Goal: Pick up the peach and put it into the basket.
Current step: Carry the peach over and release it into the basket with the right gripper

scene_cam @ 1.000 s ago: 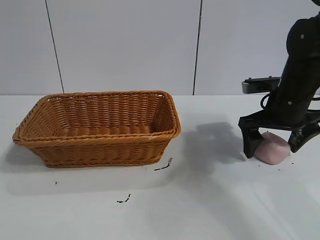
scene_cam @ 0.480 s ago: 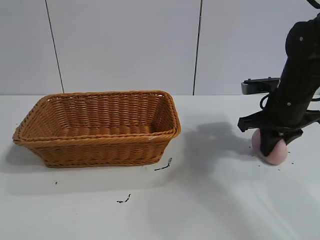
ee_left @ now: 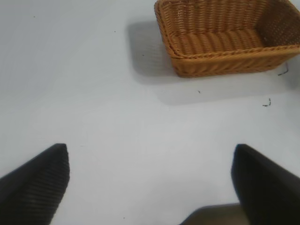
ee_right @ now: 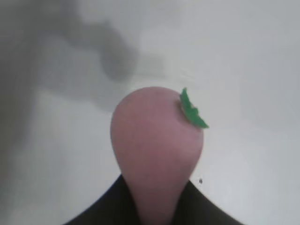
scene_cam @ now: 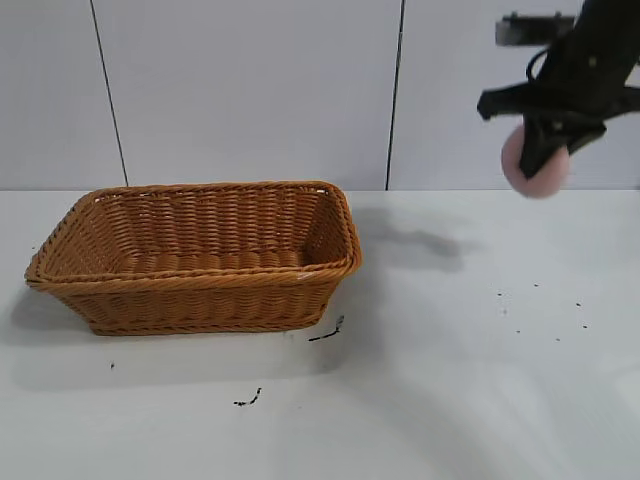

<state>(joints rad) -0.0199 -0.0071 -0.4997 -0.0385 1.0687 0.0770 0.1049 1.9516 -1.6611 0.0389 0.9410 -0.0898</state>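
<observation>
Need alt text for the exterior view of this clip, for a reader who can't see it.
The right gripper, high at the view's upper right, holds a pink peach in closed jaws well above a white table. An orange-brown wicker basket sits on the table at the left, nothing visible inside it. The left arm is not in this view.
</observation>
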